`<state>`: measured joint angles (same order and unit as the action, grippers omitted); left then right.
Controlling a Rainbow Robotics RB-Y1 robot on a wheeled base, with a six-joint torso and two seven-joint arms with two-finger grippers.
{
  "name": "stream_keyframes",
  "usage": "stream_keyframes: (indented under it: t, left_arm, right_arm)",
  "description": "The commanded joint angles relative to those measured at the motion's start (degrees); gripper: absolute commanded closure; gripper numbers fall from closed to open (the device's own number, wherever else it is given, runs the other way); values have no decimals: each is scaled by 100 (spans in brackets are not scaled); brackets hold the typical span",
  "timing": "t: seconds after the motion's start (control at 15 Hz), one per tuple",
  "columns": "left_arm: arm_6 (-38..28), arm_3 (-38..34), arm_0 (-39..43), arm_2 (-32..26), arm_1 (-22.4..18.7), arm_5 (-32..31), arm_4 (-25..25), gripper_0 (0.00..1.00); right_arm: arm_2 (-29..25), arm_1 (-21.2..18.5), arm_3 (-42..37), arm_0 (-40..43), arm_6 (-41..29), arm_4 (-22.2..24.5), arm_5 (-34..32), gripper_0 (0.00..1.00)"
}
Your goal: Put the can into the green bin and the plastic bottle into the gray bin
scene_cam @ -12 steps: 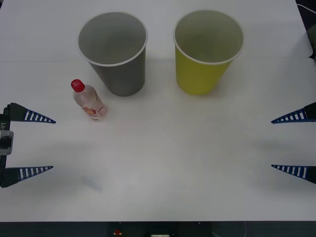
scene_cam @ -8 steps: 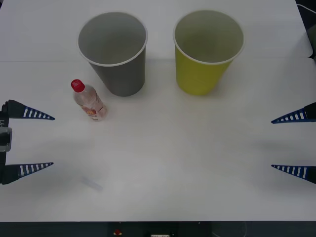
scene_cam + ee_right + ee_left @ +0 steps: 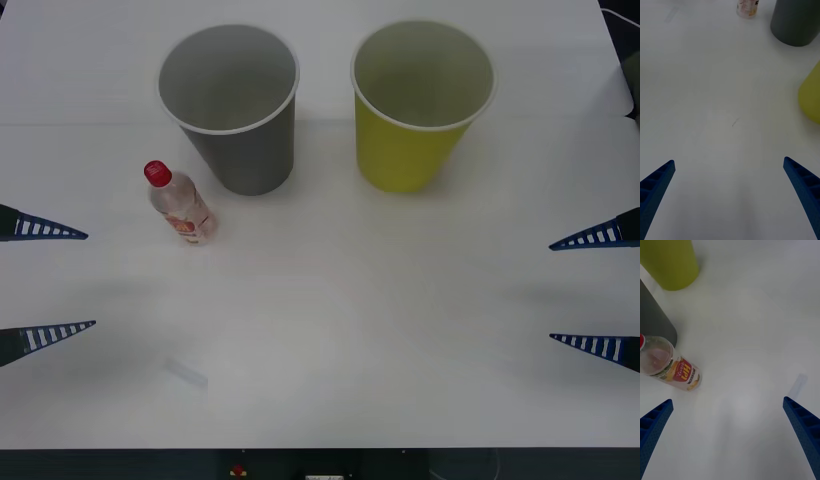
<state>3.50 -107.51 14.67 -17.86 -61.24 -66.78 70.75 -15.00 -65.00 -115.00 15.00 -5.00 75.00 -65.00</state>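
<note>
Nothing binned yet; both bins empty. Bottle [image 3: 180, 204] upright on the white counter [image 3: 340, 330], just beside the gray bin [image 3: 232, 105] on its near left side, apart from it by a small gap. Green bin [image 3: 420, 100] to the right of the gray one, both upright at the far side. No can to be found on the counter.

Left tool [image 3: 45, 283] at the left edge, spread wide, holding nothing, well above the counter and nearer than the bottle. In the left wrist view the bottle [image 3: 668, 365] lies ahead and off to one side of the open fingers [image 3: 655, 423], red-orange label facing the camera. Right tool [image 3: 595, 293] parked at the right edge, likewise wide open and empty, well apart from everything.

Step in hand, by the look of it: the opening approach to the bottle. Next move calls for shifting the left tool forward and inward to straddle the bottle's body, closing, lifting clear of the gray rim, then releasing above the gray bin. Risk: knocking over so small a bottle.
</note>
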Motion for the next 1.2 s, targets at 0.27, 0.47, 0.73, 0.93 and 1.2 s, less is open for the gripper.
stream_keyframes:
  t: [0.27,0.47,0.73,0.93,1.2]
  left_arm:
    - [10,890,-43,740,183,130,-1116,0]
    - [54,1145,-87,1030,367,385,-1512,0]
    - [63,1154,-105,1311,684,1299,-1600,0]
    - [72,1154,-149,1768,851,2134,-1705,0]
    - [90,1154,-289,2208,1211,3110,-1705,0]
  right_arm:
    - [0,0,0,0,0,0,0,0]
    - [0,0,0,0,0,0,0,0]
    - [0,0,0,0,0,0,0,0]
    - [0,0,0,0,0,0,0,0]
    - [0,0,0,0,0,0,0,0]
